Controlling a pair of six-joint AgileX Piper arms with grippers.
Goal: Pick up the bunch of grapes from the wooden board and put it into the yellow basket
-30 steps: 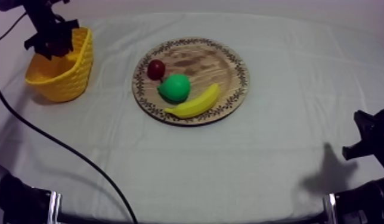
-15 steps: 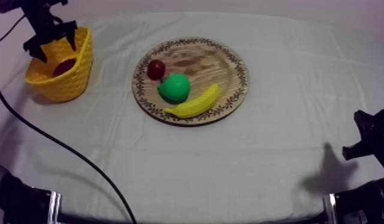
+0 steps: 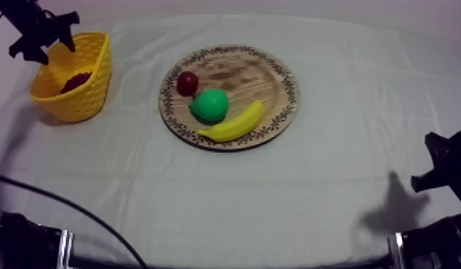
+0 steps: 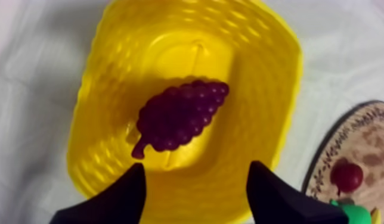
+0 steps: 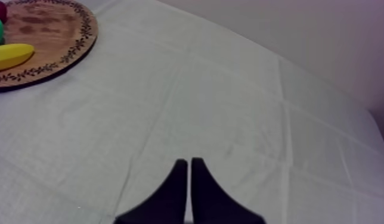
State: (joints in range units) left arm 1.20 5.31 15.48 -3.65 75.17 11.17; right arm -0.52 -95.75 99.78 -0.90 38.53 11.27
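Down at the lower right edge of the top view, the right tool [image 3: 439, 166] sits low over the cloth-covered worktop [image 3: 276, 207]. Its own wrist view shows the two black fingers [image 5: 177, 184] lying together as a narrow wedge, closed on nothing, over bare cloth.

At the centre of the frame is the round wooden board [image 3: 276, 68]. The banana [image 3: 233, 125] lies along its near rim, and the green pear [image 3: 209, 105] is just behind, touching it. The small red fruit [image 3: 187, 82] sits beside the pear, toward the board's left edge.

In the upper left of the frame stands the yellow basket [image 3: 97, 71], and there's the bunch of grapes [image 3: 76, 80]! It lies inside on the basket floor, dark purple against the yellow. In the left wrist view it rests flat, stem end pointing toward the tool.

In the far upper left corner, the left tool [image 3: 44, 39] hangs over the basket's far rim. Its fingers are spread wide, with nothing between them.
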